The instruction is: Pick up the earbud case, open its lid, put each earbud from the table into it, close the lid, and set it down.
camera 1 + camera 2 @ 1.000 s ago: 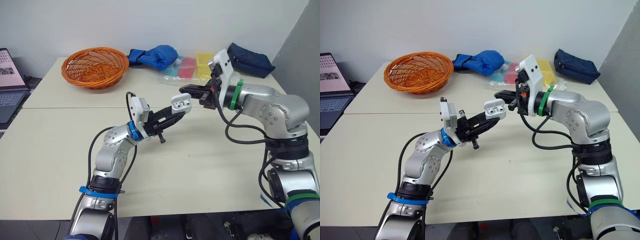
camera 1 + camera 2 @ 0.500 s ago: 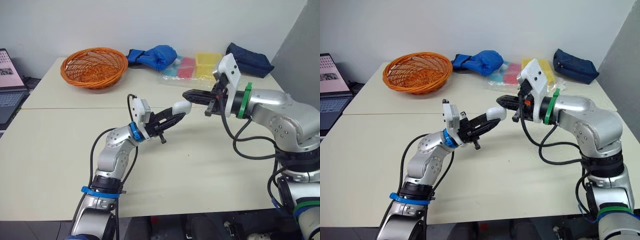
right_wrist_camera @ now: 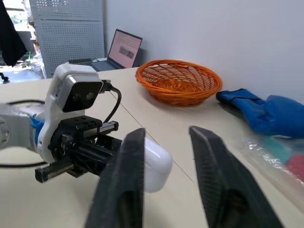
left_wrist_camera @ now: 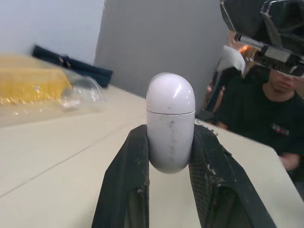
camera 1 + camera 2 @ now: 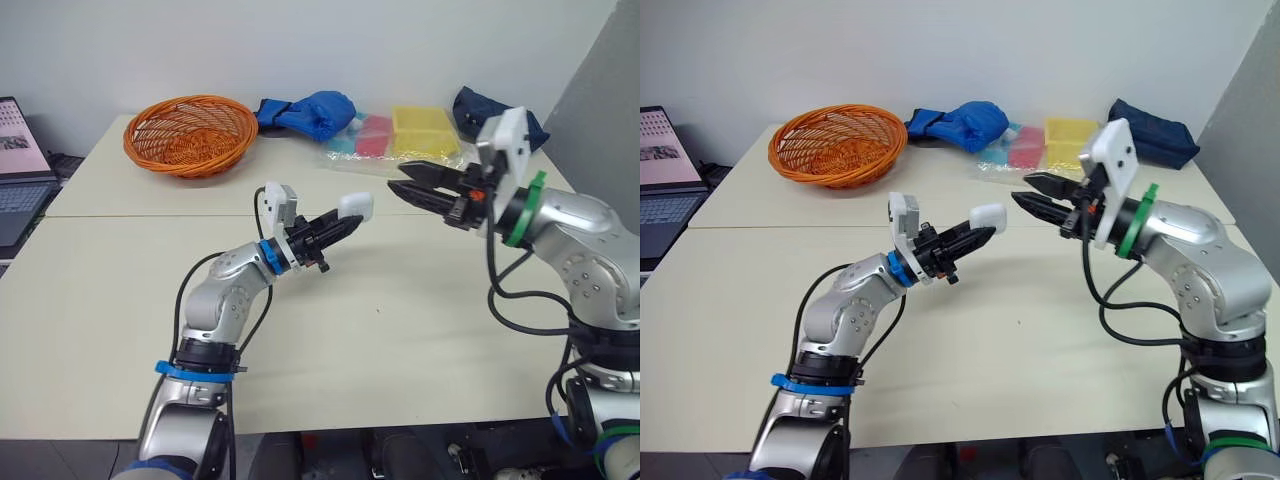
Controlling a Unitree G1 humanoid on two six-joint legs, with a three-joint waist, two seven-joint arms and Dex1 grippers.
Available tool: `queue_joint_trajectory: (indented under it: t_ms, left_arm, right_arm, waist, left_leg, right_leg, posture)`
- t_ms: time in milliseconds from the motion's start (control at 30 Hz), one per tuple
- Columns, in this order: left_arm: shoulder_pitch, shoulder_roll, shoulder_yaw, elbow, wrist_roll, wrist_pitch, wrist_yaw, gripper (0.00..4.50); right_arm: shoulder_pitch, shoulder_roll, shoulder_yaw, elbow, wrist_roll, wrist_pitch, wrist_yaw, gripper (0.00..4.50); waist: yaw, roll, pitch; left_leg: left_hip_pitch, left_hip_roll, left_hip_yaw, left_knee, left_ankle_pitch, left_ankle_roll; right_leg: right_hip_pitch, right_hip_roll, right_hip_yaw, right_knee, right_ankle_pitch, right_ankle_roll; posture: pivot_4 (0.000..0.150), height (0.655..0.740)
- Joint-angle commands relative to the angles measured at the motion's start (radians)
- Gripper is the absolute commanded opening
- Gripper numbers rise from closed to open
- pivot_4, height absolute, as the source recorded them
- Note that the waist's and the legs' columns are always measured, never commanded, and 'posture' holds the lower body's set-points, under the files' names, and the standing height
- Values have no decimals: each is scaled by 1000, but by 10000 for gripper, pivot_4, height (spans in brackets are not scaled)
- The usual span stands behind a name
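Note:
The white earbud case (image 5: 355, 205) is held up above the middle of the table with its lid closed. My left gripper (image 5: 341, 222) is shut on its lower half; the left wrist view shows the case (image 4: 170, 122) pinched between both black fingers (image 4: 124, 183). My right gripper (image 5: 408, 186) hovers open a little to the right of the case and apart from it, with nothing between its fingers. Through the right wrist view the case (image 3: 156, 164) sits just beyond the open fingers (image 3: 122, 185).
An orange wicker basket (image 5: 190, 133) stands at the back left. Blue gloves (image 5: 308, 111), a clear bag with coloured boxes (image 5: 400, 135) and a dark blue pouch (image 5: 470, 105) line the back edge. A laptop (image 5: 18, 170) sits far left. A person (image 4: 270, 118) sits beyond the table.
The case's lid went from open to closed. My right gripper has pulled back to the right, away from the case, and opened. The left gripper still holds the case, slightly lowered.

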Motion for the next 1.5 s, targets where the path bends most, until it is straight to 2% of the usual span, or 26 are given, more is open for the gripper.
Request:
queue_joint_trajectory:
  t_ms: [33,167,200,367,500,733,767,900,1033,1100,1133,1200,1300,1367,1433,1500]
  left_arm:
    - [-35,42,-2,1,-54,213,9,7497]
    - [-41,74,-5,-11,-82,345,-7,7497]
    - [-43,69,10,1,-99,421,25,7497]
    - [-44,23,89,63,-138,711,188,7497]
    - [-48,-10,149,83,-132,835,283,7497]
    - [-27,-36,199,65,-110,894,370,7497]
    - [-27,-38,211,61,-115,902,376,14680]
    - [-29,-10,265,22,-122,925,398,26203]
    - [-1,65,303,-17,-133,923,375,38344]
    - [51,194,261,-17,-96,805,284,43507]
    - [72,245,243,-13,-79,745,243,44599]
    - [121,339,227,-2,3,440,103,44599]
    - [198,409,211,2,108,-4,-108,44599]
    - [261,428,228,-26,99,-142,-235,44599]
    - [337,446,202,-44,178,-323,-275,44599]
    - [376,428,200,-31,248,-453,-232,44599]
  right_arm:
    - [90,-46,20,-17,-79,-166,100,29031]
    - [169,-51,48,12,-124,-286,166,42892]
    - [198,-51,62,29,-144,-329,188,44482]
    - [302,-22,126,111,-221,-475,229,44482]
    - [344,-12,168,144,-261,-514,239,44482]
    - [346,11,193,185,-290,-552,238,44482]
    - [339,15,192,189,-290,-551,238,45000]
    - [326,17,191,204,-295,-560,254,45000]
    - [318,16,190,219,-295,-577,266,45000]
    - [310,12,184,226,-291,-573,272,45000]
    - [306,9,181,230,-290,-572,274,45000]
    - [298,-1,162,234,-273,-562,283,45000]
    - [292,-18,133,224,-243,-545,297,45000]
    - [292,-32,116,208,-223,-531,306,45000]
    - [299,-52,104,196,-219,-527,315,45000]
    - [307,-65,95,192,-215,-529,324,45000]
  waist:
    - [0,0,0]
    - [-4,0,0]
    - [-4,0,0]
    - [-1,0,0]
    - [-2,0,0]
    - [-3,0,0]
    - [-3,0,0]
    - [-3,0,0]
    - [-4,0,0]
    - [-7,0,0]
    - [-14,0,0]
    - [-18,0,0]
    - [-9,0,0]
    - [0,0,0]
    - [4,0,0]
    - [7,0,0]
  left_leg:
    - [0,0,0,0,0,0]
    - [0,0,1,1,0,0]
    - [1,0,1,1,0,0]
    - [2,0,-1,2,0,0]
    - [2,0,0,2,0,0]
    - [4,0,-1,2,0,0]
    - [4,0,-1,3,0,0]
    - [4,0,-1,3,0,0]
    - [5,0,0,2,0,0]
    - [5,0,-1,2,0,0]
    - [5,0,0,2,0,0]
    - [8,1,-1,0,0,0]
    - [8,0,1,0,0,0]
    - [8,1,2,0,0,-1]
    - [7,1,3,-1,0,-1]
    - [6,0,4,-1,0,0]
  right_leg:
    - [0,0,0,0,0,0]
    - [-1,0,1,1,0,0]
    - [-1,0,1,1,0,0]
    - [2,0,-2,1,0,0]
    - [1,0,0,2,0,0]
    - [2,0,0,3,0,0]
    - [2,0,0,3,0,0]
    - [2,0,1,3,1,0]
    - [2,0,1,3,0,0]
    - [2,0,1,3,0,0]
    - [2,0,1,3,0,0]
    - [3,0,3,4,0,-1]
    - [3,-2,3,3,-1,-4]
    - [3,-6,4,2,-2,-12]
    - [2,-11,5,1,-1,-13]
    - [2,-17,5,-1,-2,-12]
  posture:
    - [1500,7400]
    - [1500,7400]
    - [1500,7400]
    - [1500,7400]
    - [1500,7400]
    - [1500,7400]
    - [1500,7400]
    - [1500,7400]
    - [1500,7400]
    - [1500,7400]
    - [1500,7400]
    - [1500,7400]
    - [1500,7400]
    - [1500,7400]
    - [1500,7400]
    - [1500,7400]
